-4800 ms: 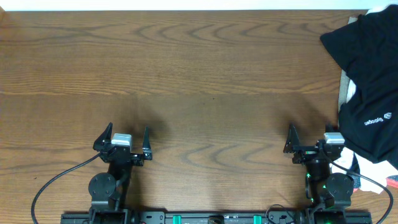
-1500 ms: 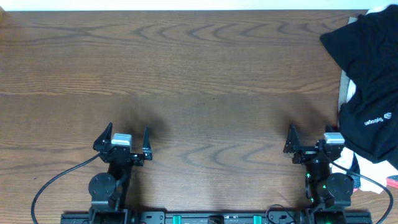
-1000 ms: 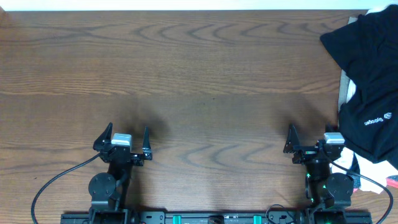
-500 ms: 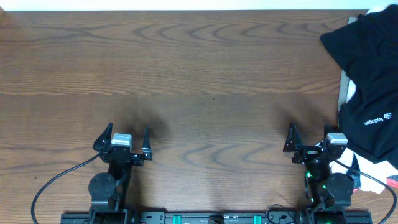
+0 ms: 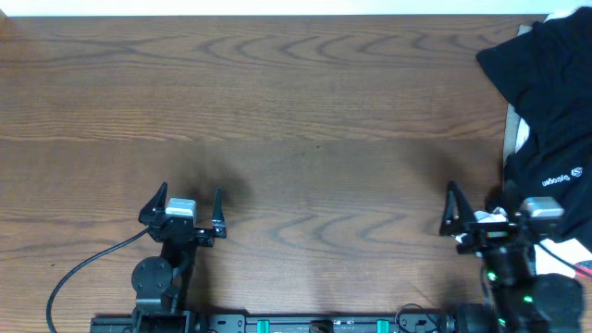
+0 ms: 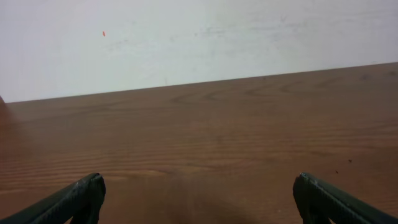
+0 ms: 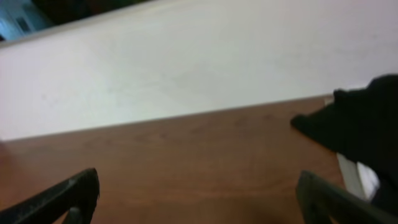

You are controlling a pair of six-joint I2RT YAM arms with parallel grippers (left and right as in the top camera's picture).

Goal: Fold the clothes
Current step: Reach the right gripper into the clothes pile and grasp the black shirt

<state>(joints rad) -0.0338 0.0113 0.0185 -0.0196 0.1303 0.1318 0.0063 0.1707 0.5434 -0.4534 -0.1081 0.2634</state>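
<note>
The clothes (image 5: 548,102) are lying bunched along the table's (image 5: 296,111) right edge, partly covering something white (image 5: 524,137). The right gripper (image 5: 479,202) is hovering at the table's near right, jaws spread wide and empty, just beside the dark cloth. The left gripper (image 5: 188,198) is sitting at the near left, equally wide, holding nothing.

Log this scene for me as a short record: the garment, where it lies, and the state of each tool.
garment: black garment, crumpled, not yet folded
location: right end of the wooden table
left tool: open, holding nothing, over bare wood
right tool: open, holding nothing, next to the garment's near edge
folding: not started
</note>
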